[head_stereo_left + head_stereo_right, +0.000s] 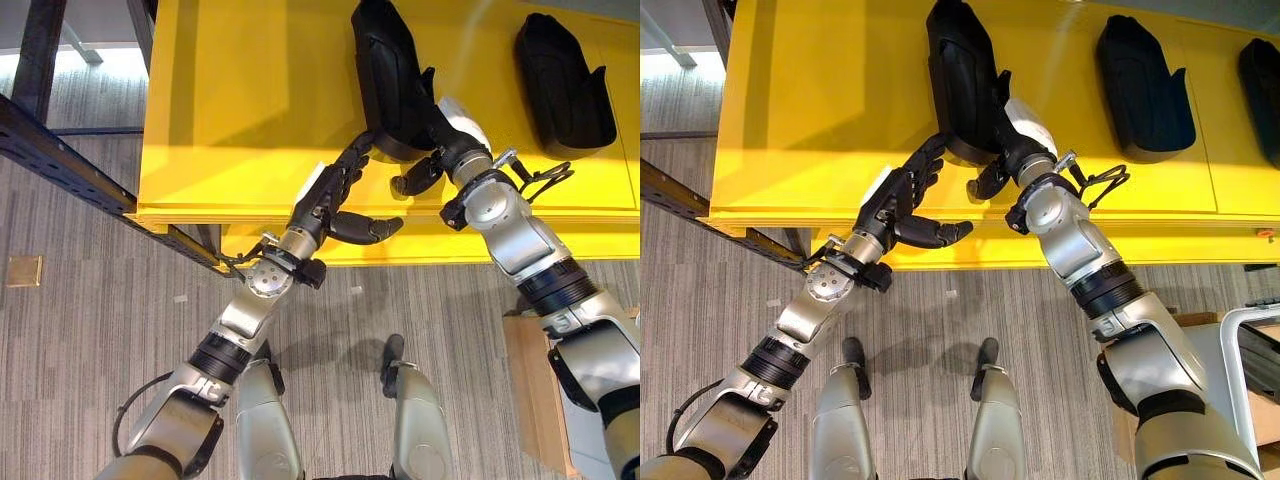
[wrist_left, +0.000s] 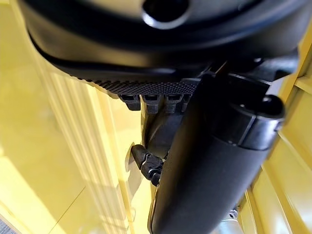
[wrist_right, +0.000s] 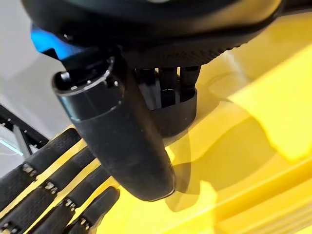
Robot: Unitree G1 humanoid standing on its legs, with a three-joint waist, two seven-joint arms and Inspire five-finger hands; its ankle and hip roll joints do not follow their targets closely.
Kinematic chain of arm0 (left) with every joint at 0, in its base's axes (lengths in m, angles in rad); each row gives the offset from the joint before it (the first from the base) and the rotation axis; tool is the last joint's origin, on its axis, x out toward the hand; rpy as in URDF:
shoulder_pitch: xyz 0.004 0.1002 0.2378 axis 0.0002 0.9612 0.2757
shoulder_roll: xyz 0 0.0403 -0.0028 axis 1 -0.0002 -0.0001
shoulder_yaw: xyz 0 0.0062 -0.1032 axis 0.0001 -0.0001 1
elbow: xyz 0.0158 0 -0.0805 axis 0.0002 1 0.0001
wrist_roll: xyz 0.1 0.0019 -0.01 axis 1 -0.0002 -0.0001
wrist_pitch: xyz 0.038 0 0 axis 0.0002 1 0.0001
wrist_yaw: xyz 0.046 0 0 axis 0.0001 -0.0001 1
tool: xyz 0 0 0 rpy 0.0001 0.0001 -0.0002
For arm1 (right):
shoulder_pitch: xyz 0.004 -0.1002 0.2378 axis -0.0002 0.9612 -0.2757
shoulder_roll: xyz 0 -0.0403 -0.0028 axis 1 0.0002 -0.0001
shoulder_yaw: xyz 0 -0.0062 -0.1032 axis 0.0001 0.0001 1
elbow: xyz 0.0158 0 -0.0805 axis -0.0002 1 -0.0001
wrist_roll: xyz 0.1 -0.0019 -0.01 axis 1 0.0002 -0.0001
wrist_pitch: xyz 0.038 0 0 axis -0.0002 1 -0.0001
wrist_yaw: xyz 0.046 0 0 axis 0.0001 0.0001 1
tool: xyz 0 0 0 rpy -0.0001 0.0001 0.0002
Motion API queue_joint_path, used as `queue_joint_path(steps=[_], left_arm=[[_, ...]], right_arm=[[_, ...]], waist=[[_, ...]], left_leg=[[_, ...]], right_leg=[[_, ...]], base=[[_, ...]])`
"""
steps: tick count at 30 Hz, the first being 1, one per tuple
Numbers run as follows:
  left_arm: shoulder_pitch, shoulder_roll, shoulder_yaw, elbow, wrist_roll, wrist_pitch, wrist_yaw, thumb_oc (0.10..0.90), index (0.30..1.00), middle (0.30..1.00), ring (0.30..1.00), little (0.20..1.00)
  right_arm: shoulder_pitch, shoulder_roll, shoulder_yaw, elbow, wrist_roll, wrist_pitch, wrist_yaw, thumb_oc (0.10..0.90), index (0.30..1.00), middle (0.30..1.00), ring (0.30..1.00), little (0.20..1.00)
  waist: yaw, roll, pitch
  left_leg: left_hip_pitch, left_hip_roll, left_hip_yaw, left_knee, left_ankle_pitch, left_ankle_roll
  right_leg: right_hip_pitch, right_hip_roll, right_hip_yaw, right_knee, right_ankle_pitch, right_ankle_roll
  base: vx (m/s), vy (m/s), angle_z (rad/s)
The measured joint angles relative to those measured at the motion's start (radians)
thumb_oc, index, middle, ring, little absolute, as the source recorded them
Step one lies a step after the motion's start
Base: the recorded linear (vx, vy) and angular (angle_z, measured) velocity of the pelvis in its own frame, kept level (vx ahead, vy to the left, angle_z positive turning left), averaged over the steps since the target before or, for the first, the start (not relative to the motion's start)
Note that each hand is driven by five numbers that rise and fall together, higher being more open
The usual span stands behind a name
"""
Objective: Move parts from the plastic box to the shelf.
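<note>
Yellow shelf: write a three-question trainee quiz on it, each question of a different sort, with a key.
1. True or false: the shelf is red.
2. How many black parts lie on it in the right eye view? A one, B three, C five.
3. Fill in: the left robot hand and the right robot hand meet at the near end of the ____most part, by the robot's own sides.
Key: 1 false; 2 B; 3 left.
</note>
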Motion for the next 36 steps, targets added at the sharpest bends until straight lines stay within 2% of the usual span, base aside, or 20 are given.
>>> queue_joint_path(steps=[9,20,25,30,33,36], left_arm=[[0.000,-0.001,-0.008,-0.002,0.000,-0.002,0.003,0.900,1.000,1.000,1.000,1.000],[-0.001,-0.003,-0.035,-0.002,0.001,-0.002,0.012,0.900,1.000,1.000,1.000,1.000],[-0.001,-0.003,-0.035,-0.002,0.001,-0.003,0.034,0.900,1.000,1.000,1.000,1.000],[-0.001,-0.005,-0.033,-0.003,0.003,-0.024,0.084,0.900,1.000,1.000,1.000,1.000],[0.000,-0.018,-0.013,-0.008,0.002,-0.027,0.118,0.900,1.000,1.000,1.000,1.000],[0.001,-0.038,0.013,-0.007,0.000,-0.031,0.121,0.900,1.000,1.000,1.000,1.000]], right_arm=[[-0.040,0.015,0.002,0.086,0.058,-0.018,0.001,0.900,1.000,1.000,1.000,1.000],[-0.052,0.031,0.006,0.118,0.011,-0.017,-0.036,0.900,1.000,1.000,1.000,1.000],[-0.060,0.033,0.022,0.103,-0.083,-0.027,-0.034,0.900,1.000,1.000,1.000,1.000],[-0.045,0.021,0.049,0.005,-0.187,-0.026,-0.037,0.900,1.000,1.000,1.000,1.000],[0.002,0.021,0.059,-0.075,-0.329,-0.063,-0.098,0.900,1.000,1.000,1.000,1.000],[0.011,0.025,0.058,-0.084,-0.424,-0.091,-0.162,0.900,1.000,1.000,1.000,1.000]], waist=[[0.000,0.000,0.000],[-0.002,0.001,0.000],[-0.003,0.001,0.000],[-0.004,0.003,0.001],[-0.005,0.005,0.002],[-0.003,0.009,0.005]], left_leg=[[0.006,0.000,0.001,0.000,0.000,0.001],[0.010,0.000,0.006,0.000,-0.002,0.000],[0.011,0.000,0.012,0.000,-0.004,0.000],[0.008,0.000,0.026,-0.005,-0.004,0.001],[0.003,0.000,0.029,-0.006,-0.005,0.000],[-0.007,-0.001,0.030,-0.007,-0.004,-0.001]], right_leg=[[0.007,0.000,0.000,-0.001,0.000,0.000],[0.008,0.000,0.004,-0.006,0.001,-0.001],[0.001,-0.001,0.010,-0.006,0.001,-0.001],[-0.014,-0.001,0.022,-0.006,0.002,-0.001],[-0.024,-0.001,0.025,-0.002,0.001,0.000],[-0.037,-0.001,0.025,0.002,0.001,0.002]], base=[[0.00,0.000,0.00],[0.00,0.025,-0.01],[0.00,0.033,-0.03],[0.00,0.030,-0.06],[0.00,0.044,-0.01],[-0.01,0.037,0.00]])
